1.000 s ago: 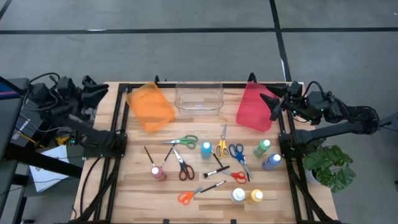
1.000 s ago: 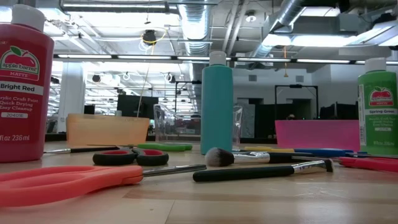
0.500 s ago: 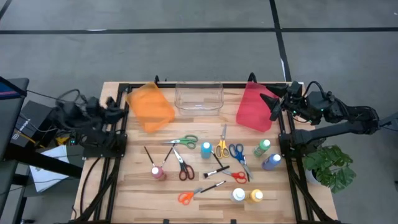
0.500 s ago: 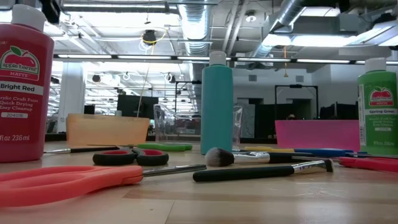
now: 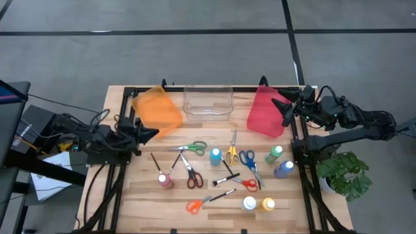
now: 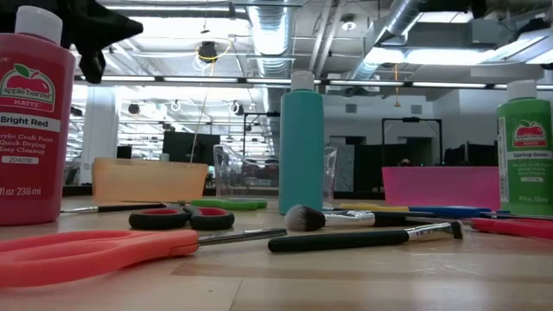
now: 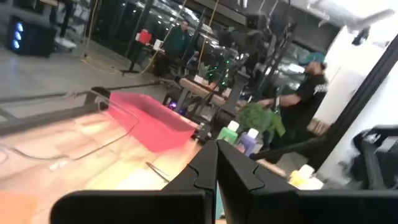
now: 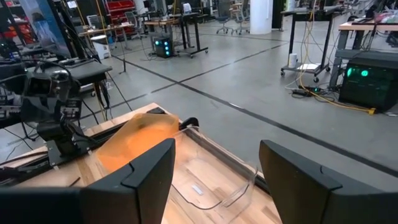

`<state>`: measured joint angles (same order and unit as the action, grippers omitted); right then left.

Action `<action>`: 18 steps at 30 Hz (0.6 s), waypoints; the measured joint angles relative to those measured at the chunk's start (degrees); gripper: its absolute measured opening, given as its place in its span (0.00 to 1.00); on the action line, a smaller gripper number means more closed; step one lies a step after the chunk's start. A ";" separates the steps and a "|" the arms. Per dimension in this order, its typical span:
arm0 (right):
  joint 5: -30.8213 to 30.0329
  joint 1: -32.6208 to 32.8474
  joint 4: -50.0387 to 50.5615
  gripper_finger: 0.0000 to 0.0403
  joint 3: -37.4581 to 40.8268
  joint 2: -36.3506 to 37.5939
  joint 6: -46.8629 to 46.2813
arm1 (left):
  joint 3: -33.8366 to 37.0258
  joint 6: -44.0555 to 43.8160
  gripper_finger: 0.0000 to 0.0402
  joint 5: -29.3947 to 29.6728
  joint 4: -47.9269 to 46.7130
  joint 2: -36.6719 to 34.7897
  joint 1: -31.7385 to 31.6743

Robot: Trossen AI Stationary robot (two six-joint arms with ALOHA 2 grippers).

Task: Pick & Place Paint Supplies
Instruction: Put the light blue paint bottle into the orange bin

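Observation:
The paint supplies lie spread over the wooden table's middle. There are several small scissors, such as green ones (image 5: 190,147) and orange ones (image 5: 195,206). There are several bottles, among them teal (image 5: 215,156), green (image 5: 274,154) and red (image 6: 30,121). Thin dark brushes (image 5: 226,179) lie between them. My left gripper (image 5: 153,132) is shut and empty. It points level toward the table's right, close by the orange bin's near corner, and its fingers (image 7: 216,163) are pressed together in the left wrist view. My right gripper (image 5: 284,112) waits open beside the red bin, with nothing between its fingers (image 8: 149,171).
Three bins stand along the far edge: orange (image 5: 157,112), clear (image 5: 208,101) and red (image 5: 266,112). Black frame rails run down both table sides. A potted plant (image 5: 348,174) stands off the right edge. People stand in the room beyond, seen in the left wrist view.
My left gripper has come down and swung toward the table's right, from beyond the left edge to just over the table by the orange bin. It has dropped into the low view's upper left corner. The supplies and my right arm have kept still.

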<state>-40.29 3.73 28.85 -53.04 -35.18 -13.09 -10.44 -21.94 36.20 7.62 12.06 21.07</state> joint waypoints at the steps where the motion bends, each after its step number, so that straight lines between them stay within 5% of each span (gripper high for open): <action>1: 0.00 0.00 0.06 0.58 0.00 -0.02 0.01 | 0.16 1.30 0.01 0.04 1.68 1.48 0.01; 7: 0.86 0.00 2.12 0.58 0.02 0.85 0.45 | -6.55 13.12 0.00 -0.36 8.76 4.89 -0.89; 14: 5.83 0.00 2.16 0.58 0.04 5.41 1.94 | -32.37 18.55 0.00 -5.47 -22.23 -1.11 -1.52; 18: 5.99 0.00 2.24 0.58 0.04 8.23 2.00 | -33.20 21.44 0.00 -14.83 -20.82 -5.68 -1.52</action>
<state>-34.30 3.73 31.10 -52.99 -26.95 -11.09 -43.65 -0.51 21.37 -13.20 6.38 19.55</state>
